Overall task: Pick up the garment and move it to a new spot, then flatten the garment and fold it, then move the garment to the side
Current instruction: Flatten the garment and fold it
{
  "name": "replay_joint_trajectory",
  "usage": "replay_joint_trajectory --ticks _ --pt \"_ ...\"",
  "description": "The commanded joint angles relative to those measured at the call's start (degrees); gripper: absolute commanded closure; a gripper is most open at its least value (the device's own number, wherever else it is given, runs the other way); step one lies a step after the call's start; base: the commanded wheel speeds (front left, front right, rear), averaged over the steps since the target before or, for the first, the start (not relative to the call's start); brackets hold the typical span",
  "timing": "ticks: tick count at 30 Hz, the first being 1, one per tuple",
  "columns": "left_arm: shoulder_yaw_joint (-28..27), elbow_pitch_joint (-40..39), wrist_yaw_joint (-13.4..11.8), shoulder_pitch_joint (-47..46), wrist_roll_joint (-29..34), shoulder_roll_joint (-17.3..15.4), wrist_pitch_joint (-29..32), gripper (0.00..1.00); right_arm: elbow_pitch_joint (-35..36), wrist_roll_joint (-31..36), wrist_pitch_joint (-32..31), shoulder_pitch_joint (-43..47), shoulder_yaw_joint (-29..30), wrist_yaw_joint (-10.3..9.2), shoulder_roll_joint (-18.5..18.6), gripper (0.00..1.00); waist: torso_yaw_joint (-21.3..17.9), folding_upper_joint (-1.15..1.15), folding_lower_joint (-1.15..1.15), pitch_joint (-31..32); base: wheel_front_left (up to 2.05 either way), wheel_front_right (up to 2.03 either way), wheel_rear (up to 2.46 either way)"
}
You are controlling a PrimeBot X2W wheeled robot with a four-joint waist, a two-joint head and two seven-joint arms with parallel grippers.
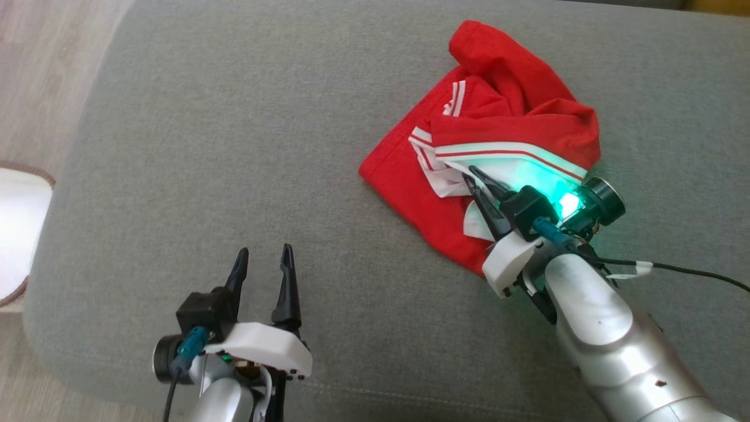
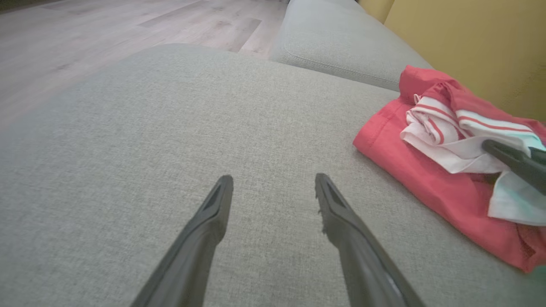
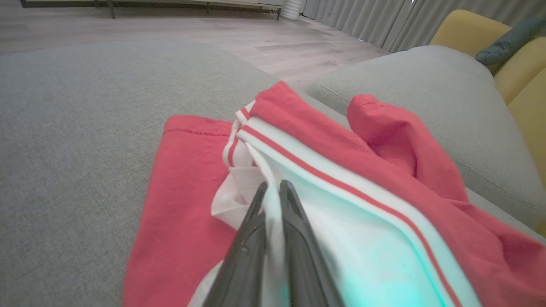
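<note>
A red garment (image 1: 515, 117) with white, red-striped trim lies bunched on the far right part of a grey sofa cushion (image 1: 234, 146). The right gripper (image 1: 470, 174) reaches in from the cushion's near right side, and its jaws are drawn close together on a fold of the garment's white fabric. The left gripper (image 1: 264, 249) hovers over the cushion's near left part with its jaws spread wide and nothing between them. It is well apart from the garment, with bare grey fabric in between. A green light (image 1: 565, 202) glows on the right wrist and tints the white trim, and a dark cable (image 1: 691, 272) trails off toward the cushion's right edge.

In the right wrist view, the pinch is plain: white cloth is squeezed between the two dark fingers (image 3: 251, 238) of that gripper (image 3: 274, 184). Beyond the cushion's far edge are a second grey cushion (image 3: 426, 85), a yellow armchair (image 3: 469, 30) and pale curtains (image 3: 362, 17). The left wrist view shows the garment (image 2: 409, 179) side-on, with one finger of the right gripper (image 2: 512, 162) resting on its white folds, and wooden floor (image 2: 85, 25) past the cushion's left edge. In the head view, a white round object (image 1: 17, 228) sits off the cushion's left side.
</note>
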State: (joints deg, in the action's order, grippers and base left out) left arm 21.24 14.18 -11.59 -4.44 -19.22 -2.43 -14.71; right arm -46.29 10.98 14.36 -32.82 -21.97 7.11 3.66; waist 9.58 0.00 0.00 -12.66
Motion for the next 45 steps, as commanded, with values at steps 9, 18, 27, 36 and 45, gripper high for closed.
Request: replay_joint_trajectory --ticks 9,18,27,36,45 --pt "-2.1 -1.9 0.4 -1.6 0.4 -0.4 -0.3 0.0 7.0 -7.4 0.6 1.1 -1.2 0.37 -0.8 1.0 -3.0 0.0 0.0 1.7 0.0 0.0 0.0" --pt "-2.3 -1.1 1.5 -0.5 0.2 -0.4 -0.3 0.0 13.6 -11.0 0.6 0.7 4.5 0.37 -0.1 1.0 -5.1 0.0 0.0 4.8 0.0 0.0 0.0" --pt "-0.7 -0.6 2.3 -0.3 0.1 -0.4 -0.3 0.0 9.1 -14.5 0.6 3.1 17.1 0.37 4.3 0.89 -5.5 0.0 0.0 4.8 0.0 0.0 0.0" --pt "-0.2 -0.3 2.5 -1.7 0.6 -0.4 -0.3 0.0 5.8 -12.0 0.6 7.1 31.0 0.37 5.4 0.0 -7.2 0.0 0.0 3.0 0.0 0.0 0.0" --pt "-0.4 0.1 2.7 -2.2 0.7 -0.4 -0.3 0.0 13.8 -10.0 0.6 11.7 31.1 0.37 2.0 0.0 -8.2 0.0 0.0 3.0 0.0 0.0 0.0"
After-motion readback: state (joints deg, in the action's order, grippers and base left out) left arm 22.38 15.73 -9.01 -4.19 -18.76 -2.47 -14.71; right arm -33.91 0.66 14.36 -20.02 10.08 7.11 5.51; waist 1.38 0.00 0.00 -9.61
